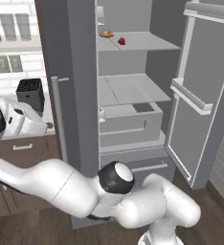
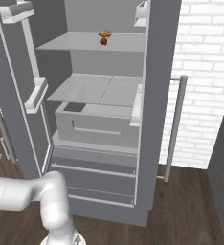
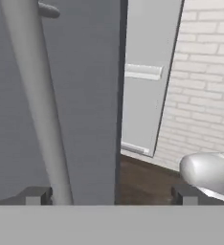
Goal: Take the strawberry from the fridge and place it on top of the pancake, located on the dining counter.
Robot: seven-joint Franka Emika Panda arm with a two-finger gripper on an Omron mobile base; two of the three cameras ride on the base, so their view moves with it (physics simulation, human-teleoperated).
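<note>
Hand (image 3: pixel 109 195) wide open beside fridge handle (image 3: pixel 37 105)

The fridge (image 1: pixel 75 95), tall and grey, is seen with both doors swung wide open. The strawberry (image 1: pixel 121 41), tiny and bright red, is found on an upper shelf inside, just beside an orange-tan item.
</note>
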